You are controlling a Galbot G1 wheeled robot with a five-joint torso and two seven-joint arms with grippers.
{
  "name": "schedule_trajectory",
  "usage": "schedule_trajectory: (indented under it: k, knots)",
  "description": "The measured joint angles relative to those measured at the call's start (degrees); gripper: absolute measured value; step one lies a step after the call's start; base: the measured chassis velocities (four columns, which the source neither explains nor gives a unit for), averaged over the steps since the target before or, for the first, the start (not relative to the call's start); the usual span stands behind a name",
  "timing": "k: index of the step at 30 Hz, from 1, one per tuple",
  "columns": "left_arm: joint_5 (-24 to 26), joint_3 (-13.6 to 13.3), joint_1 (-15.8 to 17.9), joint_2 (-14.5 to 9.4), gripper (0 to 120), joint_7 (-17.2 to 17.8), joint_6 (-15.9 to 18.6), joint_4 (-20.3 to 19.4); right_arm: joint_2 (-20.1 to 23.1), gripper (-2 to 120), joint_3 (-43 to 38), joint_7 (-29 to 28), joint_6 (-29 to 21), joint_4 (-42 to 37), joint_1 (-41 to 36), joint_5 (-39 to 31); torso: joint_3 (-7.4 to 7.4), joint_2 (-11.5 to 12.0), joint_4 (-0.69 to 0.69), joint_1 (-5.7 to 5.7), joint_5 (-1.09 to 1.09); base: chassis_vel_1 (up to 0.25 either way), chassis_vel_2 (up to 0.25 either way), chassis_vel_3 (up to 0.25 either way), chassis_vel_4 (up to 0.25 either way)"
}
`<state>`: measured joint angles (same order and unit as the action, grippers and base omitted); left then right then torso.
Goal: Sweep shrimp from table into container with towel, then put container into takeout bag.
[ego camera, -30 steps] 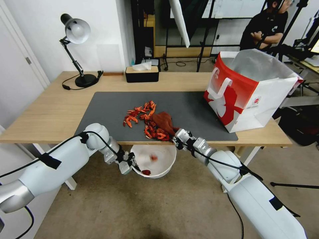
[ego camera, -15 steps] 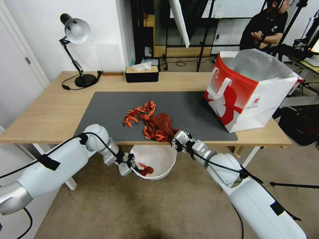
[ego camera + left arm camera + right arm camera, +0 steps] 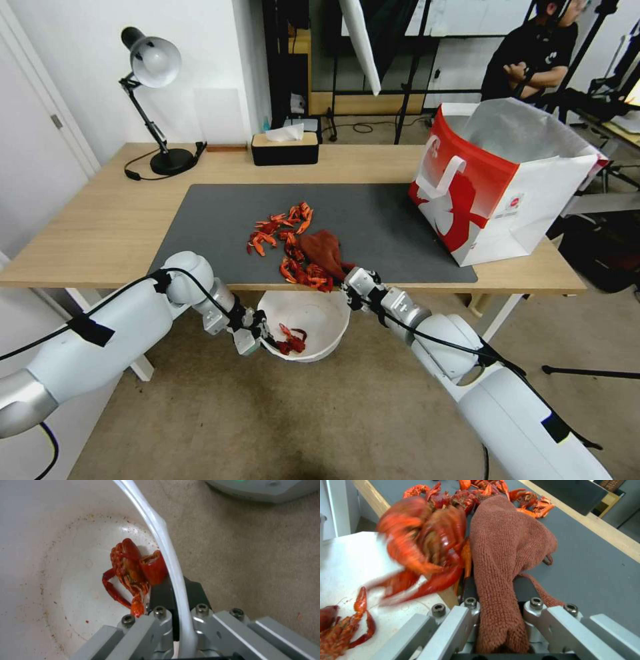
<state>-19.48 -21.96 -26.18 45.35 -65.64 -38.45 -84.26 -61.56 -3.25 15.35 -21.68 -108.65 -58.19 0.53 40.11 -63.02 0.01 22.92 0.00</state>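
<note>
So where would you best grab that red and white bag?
By a white strap handle on the bag, coming from above: it stands upright and open, its walls broad and flat, while the strap loops clear of the red side, thin enough for fingers to close around.

L gripper [image 3: 261, 335], R gripper [image 3: 348, 288] both clamped

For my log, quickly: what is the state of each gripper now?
Left gripper: closed on the container rim.
Right gripper: closed on the towel.
</note>
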Motion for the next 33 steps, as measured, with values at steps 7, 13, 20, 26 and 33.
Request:
schedule_trajectory:
  k: [7,13,20,26,33]
  knots:
    - [0.03,0.09,0.05,0.09,0,0.1,-0.06,0.31,-0.44,8,0.06,-0.26,-0.07,-1.51,-1.47,1.11,0.0,0.0,0.0,0.0,0.0,0.0,0.0,0.0,0.0]
    - [0.15,0.04,0.36,0.08,0,0.16,-0.11,0.41,-0.72,8,0.11,-0.35,0.37,-2.07,-2.35,1.77,-0.01,0.0,-0.01,0.0,0.0,0.0,0.0,0.0,0.0]
    - [0.32,0.05,0.3,-0.35,0,0.22,-0.15,0.3,-0.88,8,0.13,-0.27,0.41,-3.28,-3.38,2.19,-0.01,0.0,0.0,0.0,0.0,0.0,0.0,0.0,0.0]
    - [0.35,0.12,0.3,-0.48,0,0.24,-0.18,0.29,-0.85,8,0.08,-0.08,0.42,-4.45,-4.4,2.71,-0.01,0.0,0.0,0.0,0.0,0.0,0.0,0.0,0.0]
    - [0.38,0.26,0.29,-0.67,0,0.26,-0.26,0.28,-0.62,8,-0.1,0.32,0.63,-5.97,-6.07,3.34,-0.01,-0.01,0.0,0.0,0.0,0.0,0.0,0.0,0.0]
